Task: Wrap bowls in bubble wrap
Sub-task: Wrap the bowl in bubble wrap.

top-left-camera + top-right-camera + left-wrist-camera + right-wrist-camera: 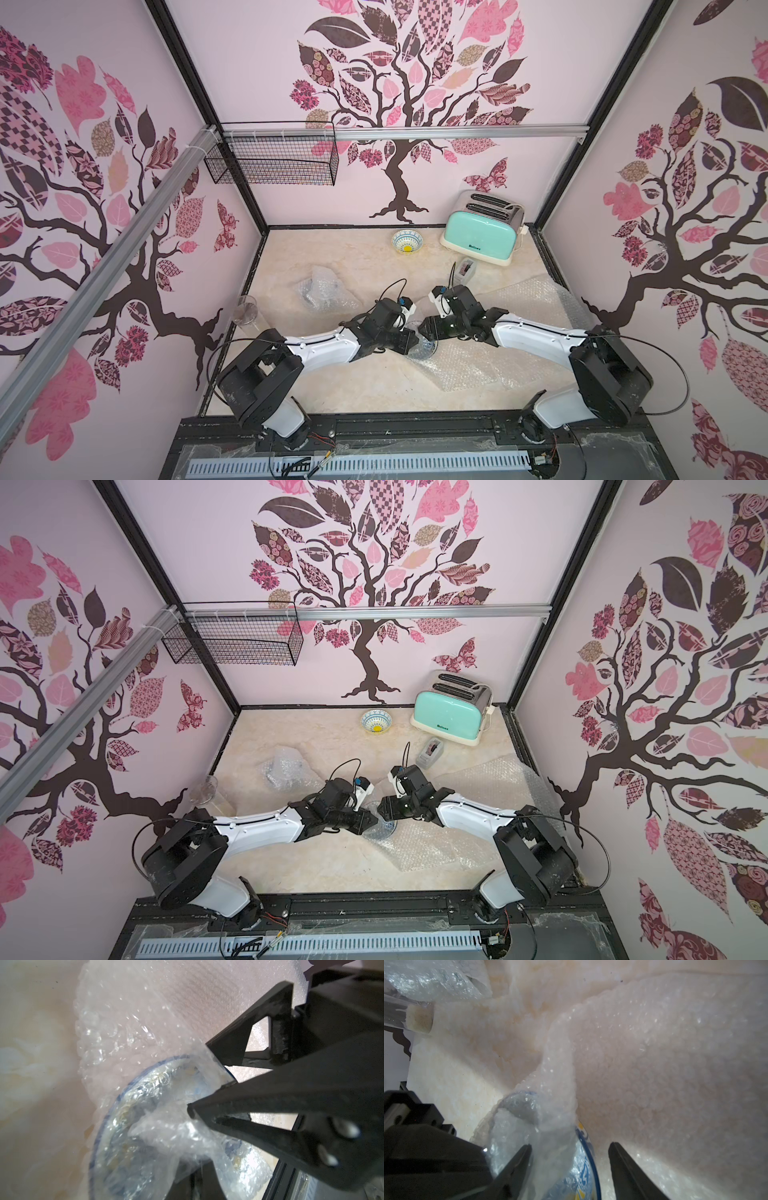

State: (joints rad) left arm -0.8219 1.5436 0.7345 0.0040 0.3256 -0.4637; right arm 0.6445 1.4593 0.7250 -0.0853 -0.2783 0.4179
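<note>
Bowl part-covered at mid-surface, both arms on it.

Top view: left gripper (pixel 413 341) and right gripper (pixel 426 330) meet over a bowl (pixel 424 349) lying on bubble wrap (pixel 465 365); a second bowl (pixel 407 242) sits bare near the toaster (pixel 478 232).
Left wrist: fingers (pixel 228 1105) pressed together, pinching wrap bunched in the bowl.
Right wrist: fingers (pixel 620 1167) spread, astride the bowl's rim.

White arms (pixel 324 353), black joints (pixel 262 378), looped black cables (pixel 394 281)
</note>
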